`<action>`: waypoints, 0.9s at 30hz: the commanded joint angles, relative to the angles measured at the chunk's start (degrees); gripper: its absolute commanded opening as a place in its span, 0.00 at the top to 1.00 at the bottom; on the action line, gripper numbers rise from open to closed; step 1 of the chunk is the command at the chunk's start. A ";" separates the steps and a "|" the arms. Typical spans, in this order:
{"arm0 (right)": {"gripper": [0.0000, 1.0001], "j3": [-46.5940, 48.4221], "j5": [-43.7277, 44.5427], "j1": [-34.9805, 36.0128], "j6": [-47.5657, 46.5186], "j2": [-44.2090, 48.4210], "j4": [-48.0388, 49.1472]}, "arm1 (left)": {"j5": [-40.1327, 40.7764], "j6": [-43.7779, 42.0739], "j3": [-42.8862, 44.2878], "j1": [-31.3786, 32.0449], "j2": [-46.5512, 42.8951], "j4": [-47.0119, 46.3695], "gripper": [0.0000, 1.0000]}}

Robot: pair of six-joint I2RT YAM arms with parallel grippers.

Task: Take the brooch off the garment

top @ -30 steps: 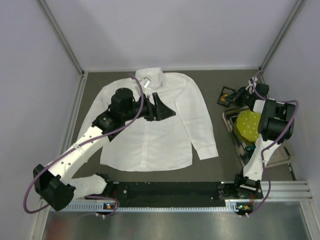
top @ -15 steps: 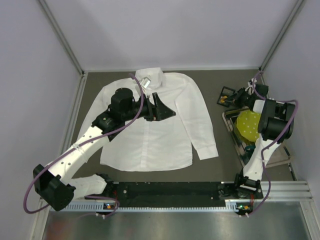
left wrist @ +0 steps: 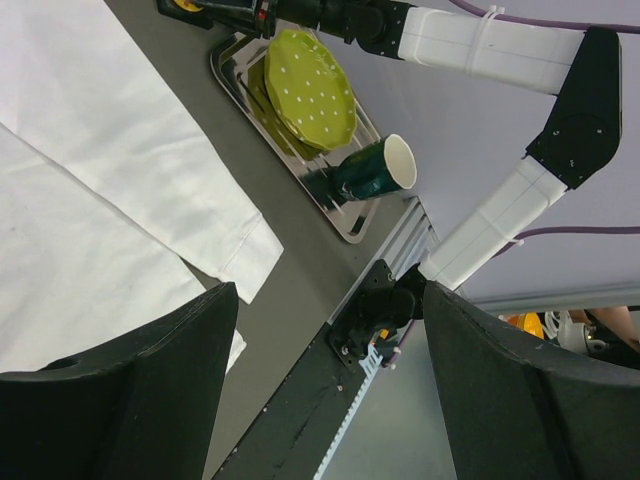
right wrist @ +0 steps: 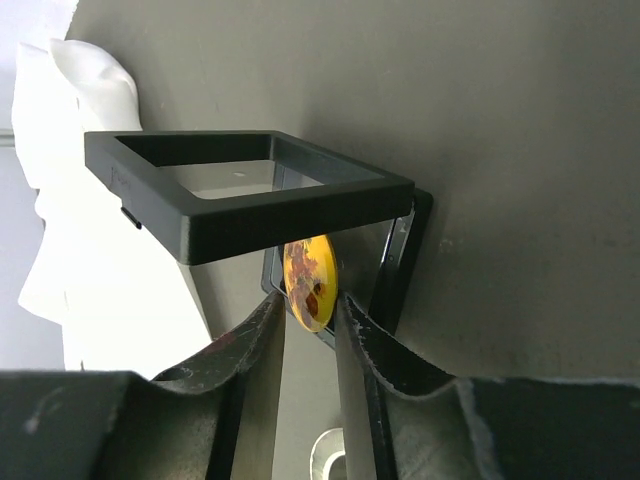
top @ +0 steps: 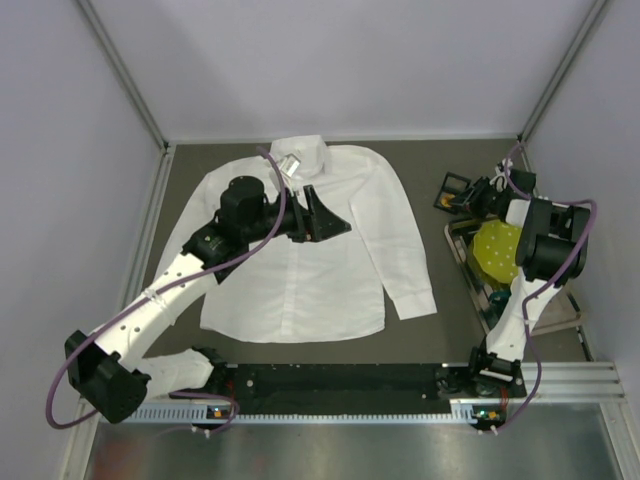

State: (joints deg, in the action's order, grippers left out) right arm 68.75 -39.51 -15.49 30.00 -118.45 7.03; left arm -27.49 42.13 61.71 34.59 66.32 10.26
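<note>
Clearly off the shirt (top: 320, 270), the brooch (right wrist: 310, 282) sits between the two fingertips of the right claw (right wrist: 311, 306), a small orange-yellow disc seen edge-on. The tips are easing apart at its two sides, so the claw is letting go of it. The brooch is just at the mouth of a small black square box (right wrist: 250, 190), under the raised frame of the lid and in front of the lower frame; whether it touches the box cannot be told. The box rests on the dark grey counter (right wrist: 500, 150).

From above, the right claw (top: 465, 194) and the box (top: 451, 190) are at the far right of the counter (top: 420, 340), well apart from the shirt, with a bare strip of counter between them.

The shirt lies flat, collar at the far edge, sleeves down its sides. The left claw (top: 322, 214) hovers over the chest of the shirt with its fingers spread wide and nothing between them; its own camera shows the two black fingers (left wrist: 120, 390) far apart above a sleeve cuff.

Near the right arm stands a metal tray (top: 470, 270) holding a yellow-green spotted plate (top: 497, 250) and a dark green cup (left wrist: 375, 170)
</note>
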 commanded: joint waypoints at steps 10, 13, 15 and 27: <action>0.66 0.24 3.03 0.63 -2.22 5.86 -1.75 | -0.99 0.67 -0.19 -0.22 -1.64 -3.41 0.21; 0.65 0.16 4.00 0.63 -2.75 6.31 -2.80 | -1.17 0.76 -0.37 -0.22 -1.64 -3.58 0.20; 0.64 0.16 4.26 0.63 -2.93 6.48 -2.98 | -1.17 0.76 -0.37 -0.14 -1.72 -3.67 0.21; 0.60 -0.72 10.05 0.63 -5.91 12.45 -8.59 | -1.17 0.59 -0.28 -0.31 -1.55 -3.41 0.20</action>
State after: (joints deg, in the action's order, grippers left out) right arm 68.18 -32.93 -15.49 26.37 -112.79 1.21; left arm -27.68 42.92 61.58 34.59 66.13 10.04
